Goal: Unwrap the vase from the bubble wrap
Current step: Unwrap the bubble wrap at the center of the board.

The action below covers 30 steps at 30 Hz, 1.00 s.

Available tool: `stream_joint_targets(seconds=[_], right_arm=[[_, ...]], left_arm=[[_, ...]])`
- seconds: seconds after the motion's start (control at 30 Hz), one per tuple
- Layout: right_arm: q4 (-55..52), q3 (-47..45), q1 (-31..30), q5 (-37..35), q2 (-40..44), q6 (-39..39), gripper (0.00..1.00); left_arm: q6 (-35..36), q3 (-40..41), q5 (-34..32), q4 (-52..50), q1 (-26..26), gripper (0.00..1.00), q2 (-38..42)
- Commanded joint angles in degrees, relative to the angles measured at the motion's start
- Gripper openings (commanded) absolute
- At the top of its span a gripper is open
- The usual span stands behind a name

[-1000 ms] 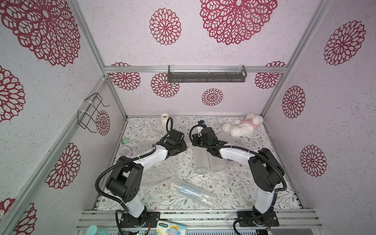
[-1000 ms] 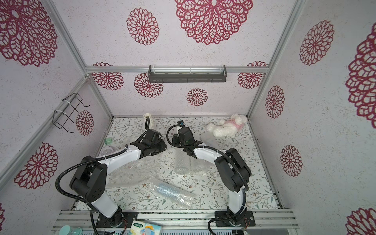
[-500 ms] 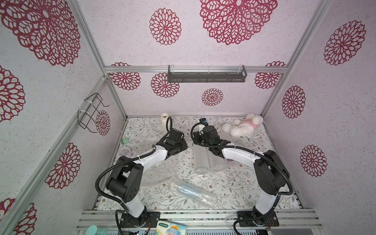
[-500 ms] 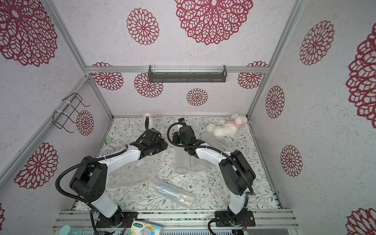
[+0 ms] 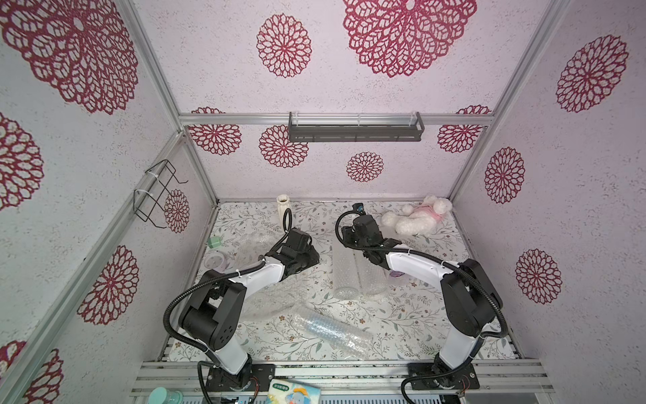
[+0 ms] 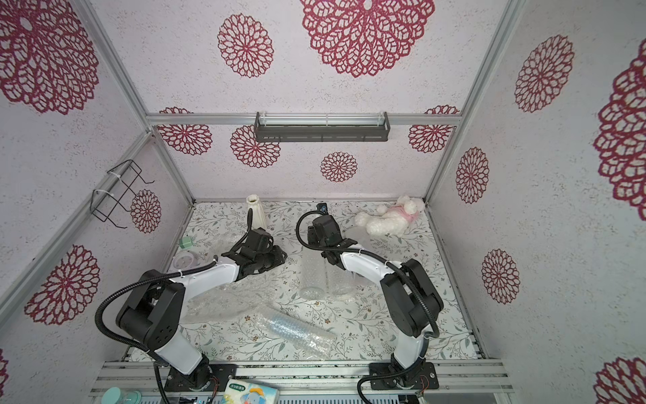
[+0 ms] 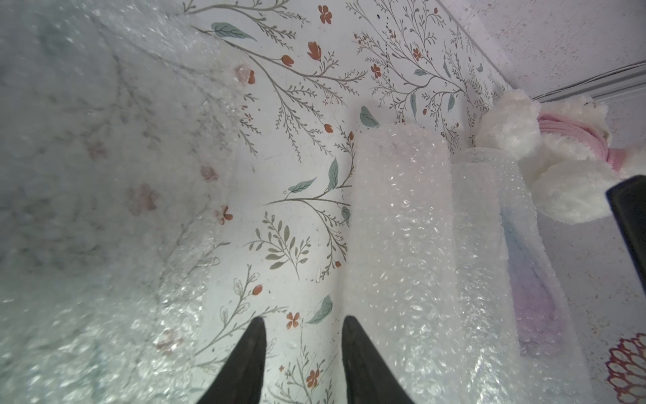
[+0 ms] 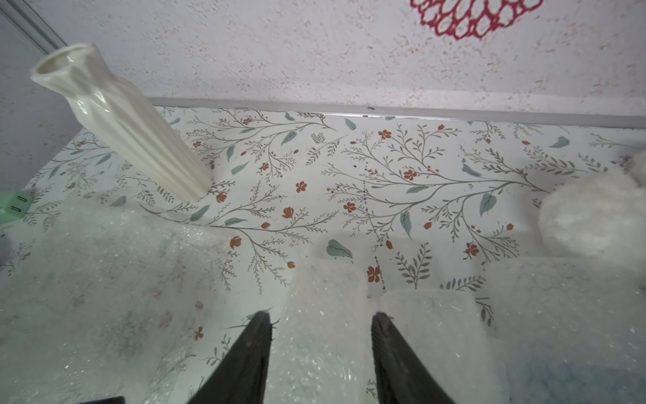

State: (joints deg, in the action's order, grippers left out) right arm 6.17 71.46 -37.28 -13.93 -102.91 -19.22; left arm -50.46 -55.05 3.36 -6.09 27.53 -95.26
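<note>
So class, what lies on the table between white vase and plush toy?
Bare floral tabletop from white vase to plush toy, seen in the right wrist view.

Clear bubble wrap (image 5: 344, 273) lies rolled at the worktop (image 5: 402, 314) middle, and the cream ribbed vase (image 5: 283, 207) stands upright near the back wall.

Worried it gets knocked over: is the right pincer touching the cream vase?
Apart. The right wrist view shows the vase standing well beyond the right pincer, with floral table between.
</note>
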Motion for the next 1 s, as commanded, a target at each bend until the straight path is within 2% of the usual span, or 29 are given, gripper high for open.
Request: stream_joint_targets(seconds=[0.0, 0.37, 0.5, 0.7, 0.83, 0.97], right_arm=[[-2.94, 3.49, 0.01, -2.21, -2.68, -0.59, 0.50], [-6.16, 3.84, -0.16, -2.47, -5.15, -4.21, 0.38], [-6.60, 4.19, -0.67, -1.81, -5.39, -4.88, 0.27], [-7.20, 3.14, -1.39, -1.82, -4.44, -5.55, 0.20], [-7.27, 2.78, -1.66, -1.94, -3.52, -5.56, 0.00], [-6.21, 1.26, -1.66, -2.29, -1.69, -5.54, 0.00]], left_arm=[[1.41, 0.59, -0.06, 3.21, -0.46, 0.40, 1.97], [0.98, 0.46, 2.44, 5.87, -0.81, 0.40, -1.15], [0.64, 0.73, 2.54, 6.28, -0.81, 0.39, -0.98], [0.15, 1.32, 2.46, 6.44, -0.81, 0.39, -0.45], [-0.22, 1.24, 2.72, 6.59, -0.67, 0.39, -0.45], [-0.34, 0.49, 2.53, 6.54, -0.46, 0.39, -0.75]])
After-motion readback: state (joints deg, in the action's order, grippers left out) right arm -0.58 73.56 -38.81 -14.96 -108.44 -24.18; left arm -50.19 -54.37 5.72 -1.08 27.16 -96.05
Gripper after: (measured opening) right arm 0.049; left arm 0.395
